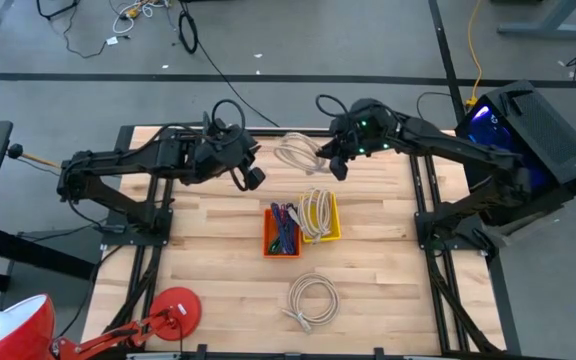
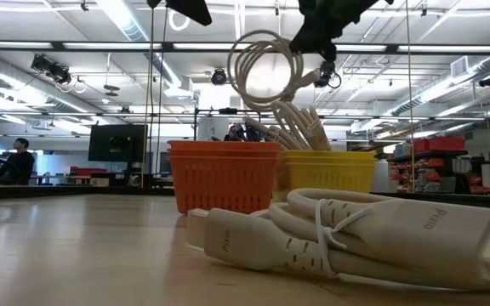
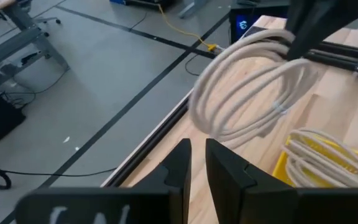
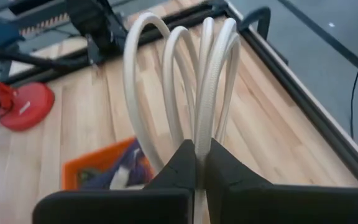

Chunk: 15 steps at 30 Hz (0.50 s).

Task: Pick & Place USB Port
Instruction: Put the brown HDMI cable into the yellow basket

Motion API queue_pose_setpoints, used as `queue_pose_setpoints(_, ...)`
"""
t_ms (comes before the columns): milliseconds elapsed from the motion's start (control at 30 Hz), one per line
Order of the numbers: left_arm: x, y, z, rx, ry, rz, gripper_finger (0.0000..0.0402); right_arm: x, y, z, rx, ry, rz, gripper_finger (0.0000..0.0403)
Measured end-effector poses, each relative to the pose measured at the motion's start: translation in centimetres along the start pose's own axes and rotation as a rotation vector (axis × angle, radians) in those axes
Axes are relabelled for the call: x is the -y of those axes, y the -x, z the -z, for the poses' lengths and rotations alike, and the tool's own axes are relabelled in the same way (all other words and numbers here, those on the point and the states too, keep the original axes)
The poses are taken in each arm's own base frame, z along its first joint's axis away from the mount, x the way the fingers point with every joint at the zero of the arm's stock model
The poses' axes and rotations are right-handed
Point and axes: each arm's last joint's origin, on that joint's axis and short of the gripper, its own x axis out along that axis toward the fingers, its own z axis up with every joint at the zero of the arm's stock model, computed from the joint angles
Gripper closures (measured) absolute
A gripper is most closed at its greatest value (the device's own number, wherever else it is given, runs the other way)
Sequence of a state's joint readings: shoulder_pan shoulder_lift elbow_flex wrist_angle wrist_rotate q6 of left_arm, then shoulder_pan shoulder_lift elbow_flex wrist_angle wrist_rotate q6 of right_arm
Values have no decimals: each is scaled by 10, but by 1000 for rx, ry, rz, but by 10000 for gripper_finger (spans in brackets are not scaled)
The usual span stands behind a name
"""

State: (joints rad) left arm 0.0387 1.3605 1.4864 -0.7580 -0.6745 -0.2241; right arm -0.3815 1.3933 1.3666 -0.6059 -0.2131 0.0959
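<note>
1. Fingers of the right gripper [image 4: 197, 163] are pinched shut on a coiled white cable [image 1: 298, 153], held aloft near the worktop's [image 1: 388, 290] far edge.
2. Left gripper [image 3: 196, 163] hovers just beside the coil, fingers nearly closed, holding nothing.
3. Risk: dangling loops could snag the left gripper or the yellow basket [image 1: 320, 216] rim.
4. Open room lies above the baskets; the far edge is near.

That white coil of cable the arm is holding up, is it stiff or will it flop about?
Probably springy rather than limp: the white cable coil keeps round loops while hanging from the right gripper, shut on it. A tie seems to bundle it, so it likely won't unravel. Its loops fan apart, so it may sway.
</note>
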Motion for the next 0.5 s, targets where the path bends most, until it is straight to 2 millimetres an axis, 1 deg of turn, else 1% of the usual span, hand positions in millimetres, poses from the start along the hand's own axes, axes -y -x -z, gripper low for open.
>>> queue_pose_setpoints(100,-4,-2,0,-9,2,-14,349,1,5,3,-30,9,23,396)
queue_pose_setpoints(233,-8,-5,2,-36,-8,-36,349,9,16,13,-117,-9,94,396)
queue_pose_setpoints(367,-11,-7,5,-63,-22,-45,349,14,35,25,-221,-15,158,396)
queue_pose_setpoints(433,-11,-6,6,-77,-33,-48,349,11,46,30,-261,6,137,396)
queue_pose_setpoints(500,-11,-6,7,-81,-36,-48,349,8,57,37,-305,-26,104,396)
